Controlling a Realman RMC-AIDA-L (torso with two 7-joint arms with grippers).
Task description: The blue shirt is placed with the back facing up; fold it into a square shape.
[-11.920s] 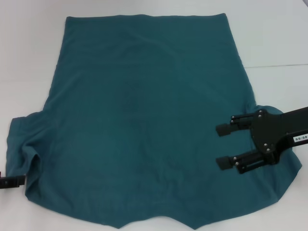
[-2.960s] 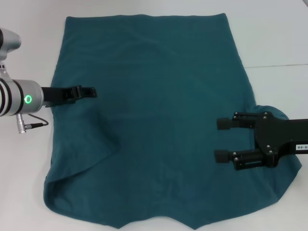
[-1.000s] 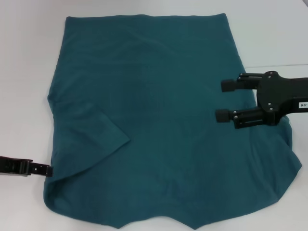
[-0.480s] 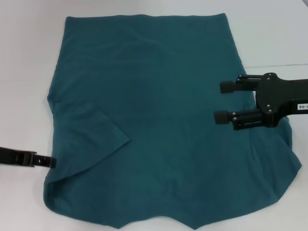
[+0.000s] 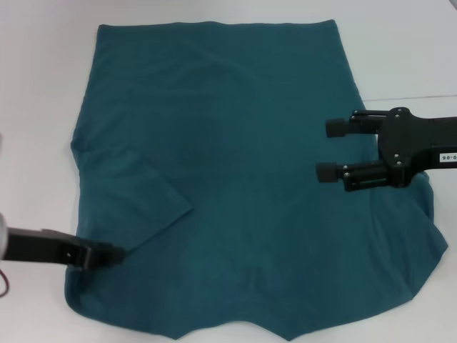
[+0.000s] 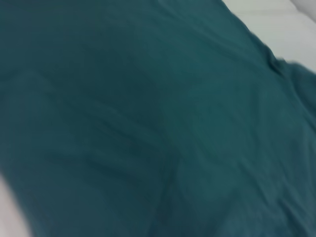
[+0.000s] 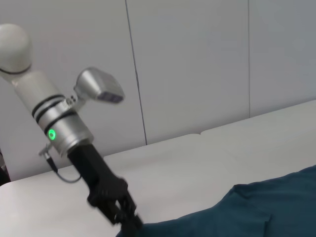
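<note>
Seemingly, left gripper (image 5: pixel 114 253) over blue shirt (image 5: pixel 235 143).

Blue shirt (image 5: pixel 235 179) collar in view

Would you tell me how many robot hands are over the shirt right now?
2. The left hand is at the blue shirt's near left edge, beside the folded-in sleeve. The right hand, fingers apart, hangs over the shirt's right side.
</note>
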